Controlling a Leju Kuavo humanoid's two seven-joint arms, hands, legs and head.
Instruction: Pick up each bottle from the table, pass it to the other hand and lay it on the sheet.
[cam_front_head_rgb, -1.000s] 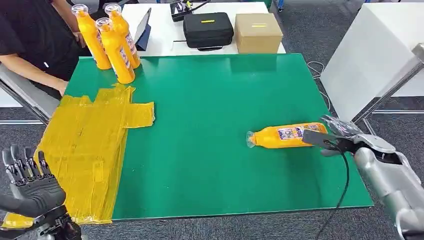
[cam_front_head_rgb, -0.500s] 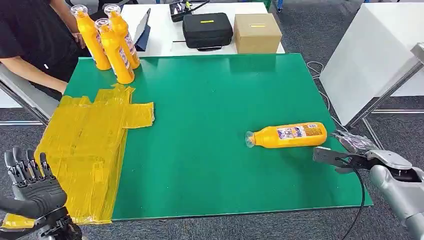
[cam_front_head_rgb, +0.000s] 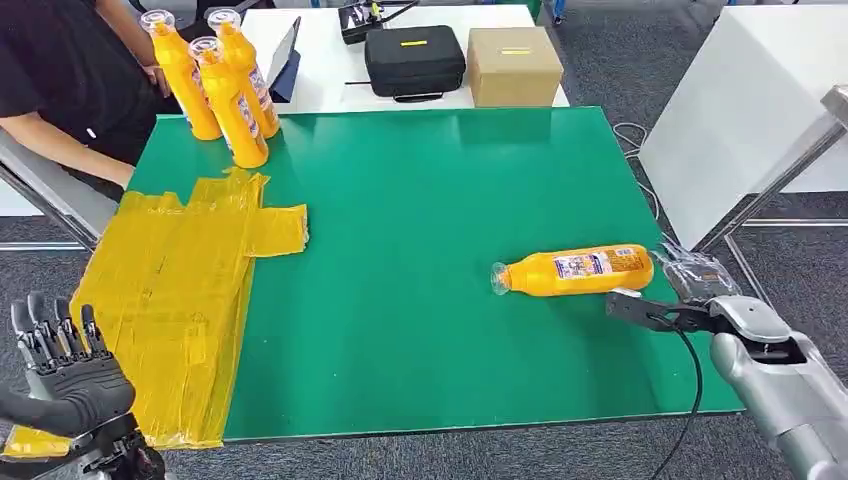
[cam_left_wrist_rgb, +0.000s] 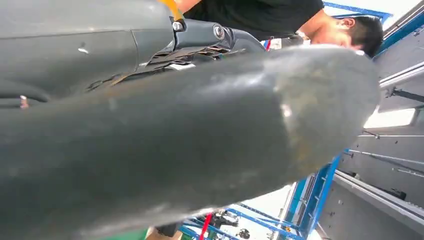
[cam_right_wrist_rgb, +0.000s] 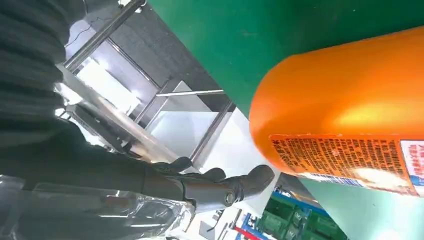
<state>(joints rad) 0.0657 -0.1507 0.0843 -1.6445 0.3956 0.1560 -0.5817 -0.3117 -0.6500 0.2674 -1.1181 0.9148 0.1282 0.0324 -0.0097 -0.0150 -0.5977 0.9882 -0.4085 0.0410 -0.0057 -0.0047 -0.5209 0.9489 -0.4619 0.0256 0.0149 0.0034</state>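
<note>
Head view is showing the green tabletop (cam_front_head_rgb: 420, 250) taking up most of the scene. Yellow sheet (cam_front_head_rgb: 170, 300) is lying flat on the tabletop's left part, directly ahead of the left hand's fingers (cam_front_head_rgb: 50, 325). A person (cam_front_head_rgb: 60, 80) in a black top is sitting at the far left corner, forearm resting by the sheet's far edge. Black case (cam_front_head_rgb: 415, 60) and cardboard box (cam_front_head_rgb: 515, 65) are sitting side by side on a white table beyond the tabletop, well away from both hands.

Three upright orange bottles (cam_front_head_rgb: 225, 85) are standing clustered at the far left corner, just past the sheet and well beyond the left fingers.

Lying bottle (cam_front_head_rgb: 575, 270) is resting on its side on the tabletop's right part, neck pointing left, base toward the right hand (cam_front_head_rgb: 690, 305). Right fingers (cam_front_head_rgb: 640, 308) are reaching out just beside the bottle's near side at its base end, spread apart and grasping nothing. Right wrist view is showing the bottle base (cam_right_wrist_rgb: 345, 115) big and close, with a dark finger (cam_right_wrist_rgb: 220, 187) extended near it; cannot tell if it is touching.

Left hand (cam_front_head_rgb: 65, 375) is hovering at the near left corner by the sheet's near edge, fingers straight up and apart, released, holding nothing.
</note>
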